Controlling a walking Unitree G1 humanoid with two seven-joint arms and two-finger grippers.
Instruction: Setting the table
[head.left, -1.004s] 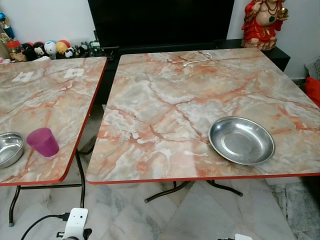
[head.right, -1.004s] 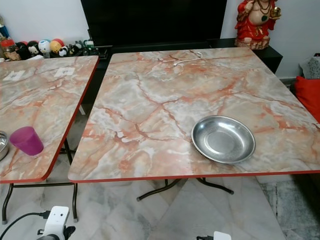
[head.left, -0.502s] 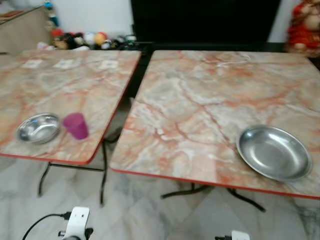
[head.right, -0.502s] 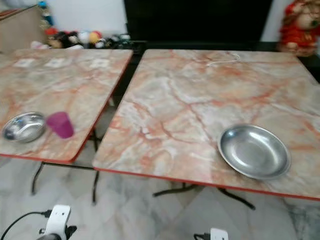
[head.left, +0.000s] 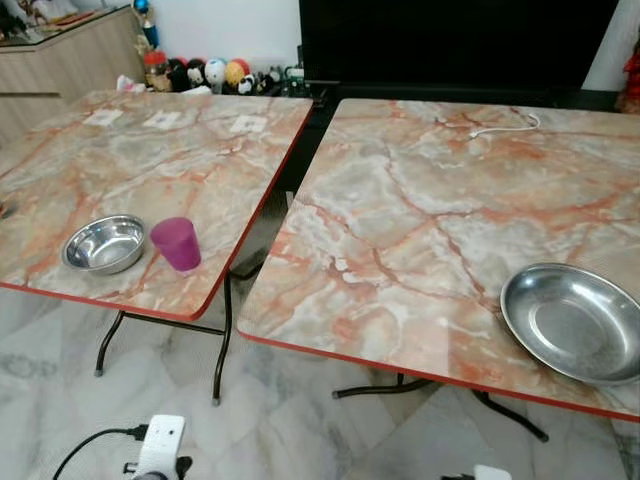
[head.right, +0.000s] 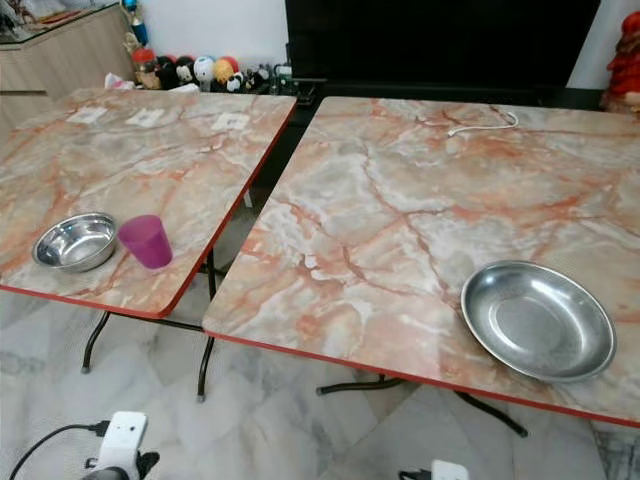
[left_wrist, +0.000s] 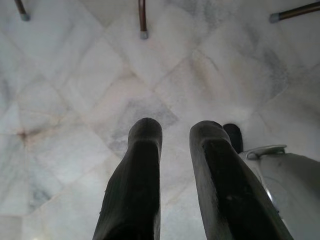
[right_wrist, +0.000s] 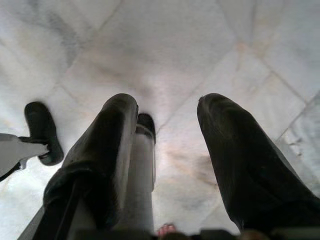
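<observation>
Steel plate (head.right: 538, 320) near front edge of right marble table (head.right: 400, 200); small steel bowl (head.left: 104, 243) just beside purple cup (head.left: 177, 243) on left table (head.left: 120, 170). Left gripper (left_wrist: 175, 135) and right gripper (right_wrist: 165, 112) hanging over floor, fingers parted, holding nothing.

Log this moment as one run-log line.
left gripper: open, idle over floor | right gripper: open, idle | purple cup beside small steel bowl, left table | steel plate, right table

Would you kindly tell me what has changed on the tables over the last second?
Only the camera swung to the robot's left, bringing the small steel bowl fully into view. The purple cup beside it and the steel plate on the right table kept their places. Both end effectors hang open over the floor, holding nothing.
</observation>
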